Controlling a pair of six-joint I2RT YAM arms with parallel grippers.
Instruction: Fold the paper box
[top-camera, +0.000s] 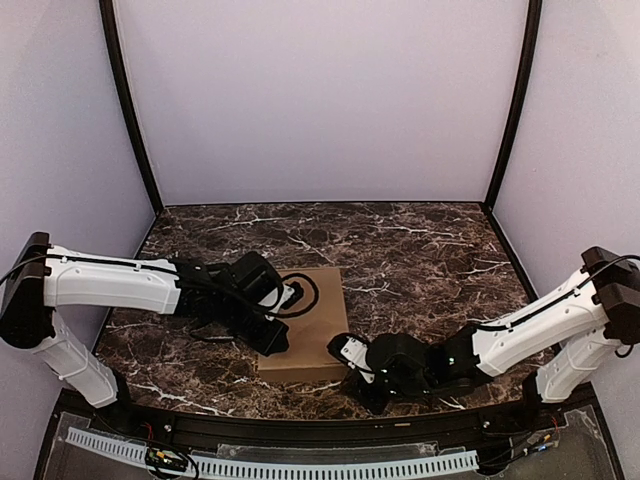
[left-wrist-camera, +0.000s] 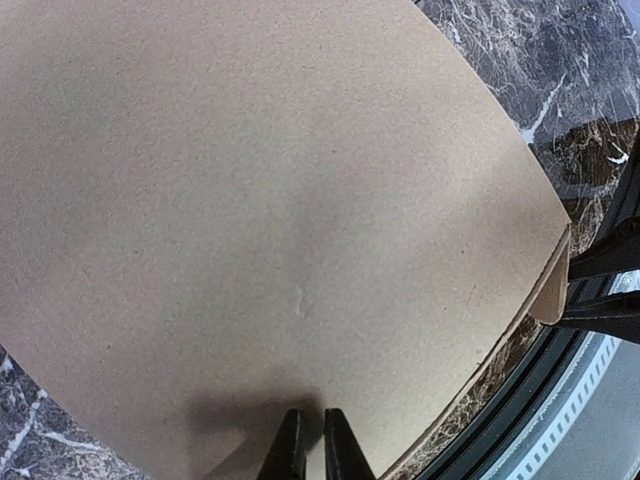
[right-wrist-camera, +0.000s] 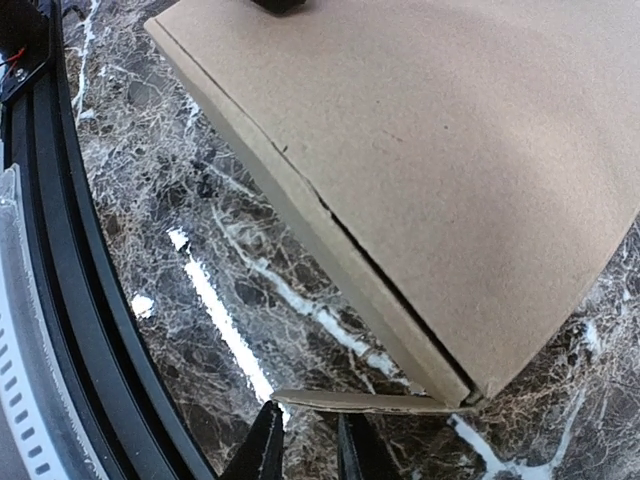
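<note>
The paper box (top-camera: 310, 320) is folded into a shallow brown mailer lying flat on the marble table. Its lid fills the left wrist view (left-wrist-camera: 300, 200). My left gripper (left-wrist-camera: 310, 432) is shut, with its tips pressed on the lid near the front left corner (top-camera: 272, 343). In the right wrist view the box (right-wrist-camera: 450, 150) has a narrow gap under the lid's front edge. A small side flap (right-wrist-camera: 370, 402) sticks out at the front right corner. My right gripper (right-wrist-camera: 305, 430) is slightly open just short of that flap, holding nothing; it also shows in the top view (top-camera: 343, 350).
The table's black front rail (right-wrist-camera: 60, 250) runs close in front of my right gripper. A black cable loop (top-camera: 300, 290) lies over the lid beside my left wrist. Dark marble (top-camera: 420, 250) lies behind and right of the box.
</note>
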